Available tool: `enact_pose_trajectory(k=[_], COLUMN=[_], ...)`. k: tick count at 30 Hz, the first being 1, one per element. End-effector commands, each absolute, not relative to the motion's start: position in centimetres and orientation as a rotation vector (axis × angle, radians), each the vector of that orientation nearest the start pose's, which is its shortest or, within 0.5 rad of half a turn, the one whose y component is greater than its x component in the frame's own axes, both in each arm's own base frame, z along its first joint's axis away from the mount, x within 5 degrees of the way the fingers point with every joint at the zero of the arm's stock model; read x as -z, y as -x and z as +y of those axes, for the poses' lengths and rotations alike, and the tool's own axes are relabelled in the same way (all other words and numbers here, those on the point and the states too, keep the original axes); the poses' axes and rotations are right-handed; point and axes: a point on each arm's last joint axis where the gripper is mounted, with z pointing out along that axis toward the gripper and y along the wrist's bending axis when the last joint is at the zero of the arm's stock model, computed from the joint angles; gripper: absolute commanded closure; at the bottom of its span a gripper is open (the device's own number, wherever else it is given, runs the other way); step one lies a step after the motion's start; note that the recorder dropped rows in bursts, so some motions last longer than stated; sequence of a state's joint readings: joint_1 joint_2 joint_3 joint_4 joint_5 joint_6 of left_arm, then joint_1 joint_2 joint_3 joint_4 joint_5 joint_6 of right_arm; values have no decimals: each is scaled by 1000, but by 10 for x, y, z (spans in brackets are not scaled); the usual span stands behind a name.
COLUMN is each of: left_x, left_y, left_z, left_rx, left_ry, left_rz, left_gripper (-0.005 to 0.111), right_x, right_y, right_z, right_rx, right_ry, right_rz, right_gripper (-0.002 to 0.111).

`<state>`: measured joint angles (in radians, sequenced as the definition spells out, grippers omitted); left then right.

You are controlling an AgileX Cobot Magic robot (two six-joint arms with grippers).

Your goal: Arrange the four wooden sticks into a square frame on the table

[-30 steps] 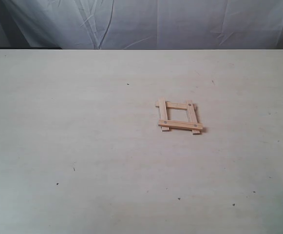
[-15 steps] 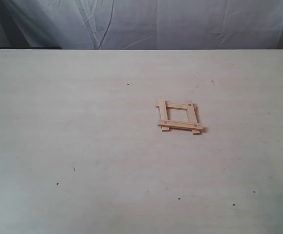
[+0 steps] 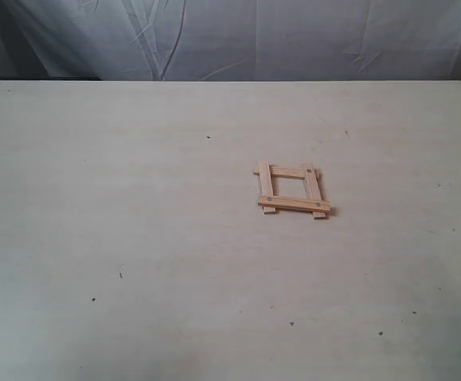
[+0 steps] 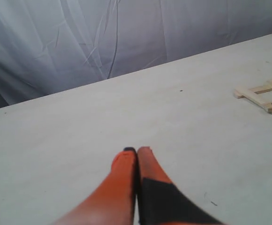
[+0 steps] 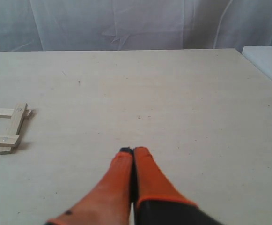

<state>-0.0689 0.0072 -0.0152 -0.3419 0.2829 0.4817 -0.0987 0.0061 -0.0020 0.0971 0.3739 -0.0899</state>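
The four wooden sticks lie as a small square frame (image 3: 293, 189) on the table (image 3: 135, 238), right of centre, overlapping at the corners with ends sticking out. Part of the frame (image 4: 265, 95) shows in the left wrist view, and part of the frame (image 5: 7, 128) in the right wrist view. My left gripper (image 4: 136, 150) is shut with nothing in it, well away from the frame. My right gripper (image 5: 134, 150) is also shut and empty, apart from the frame. Neither arm appears in the exterior view.
A wrinkled white cloth backdrop (image 3: 254, 40) hangs behind the table's far edge. A few tiny dark specks (image 3: 93, 299) dot the table. The right wrist view shows a white surface (image 5: 269, 63) beyond the table's side edge.
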Motion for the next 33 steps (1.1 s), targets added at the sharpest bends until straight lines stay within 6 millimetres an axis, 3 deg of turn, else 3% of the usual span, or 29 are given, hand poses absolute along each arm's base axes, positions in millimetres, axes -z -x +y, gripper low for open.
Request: enact_pose_trajectory(k=[1,9,19,33], left_x=[-193,-192,-192,-192], left_y=[-55,-55,-55,-55], left_z=[-10,-10,-4,-4], left_rx=[-18,-41,58,60], left_ry=[-265,-281,-65,-62], left_rz=[1688,1692,1721,1717], left_gripper=[107,107,107,107], right_x=[-181,-181,-181,-181], right_y=[-53,-53,-53,-53], right_z=[-2,-2,-2,-1], right_rx=[41,37,24,8], right_ry=[-70,-73,-81,-91], right_rz=[1842,1842,1841,1842], right_gripper=[108,108,108,108])
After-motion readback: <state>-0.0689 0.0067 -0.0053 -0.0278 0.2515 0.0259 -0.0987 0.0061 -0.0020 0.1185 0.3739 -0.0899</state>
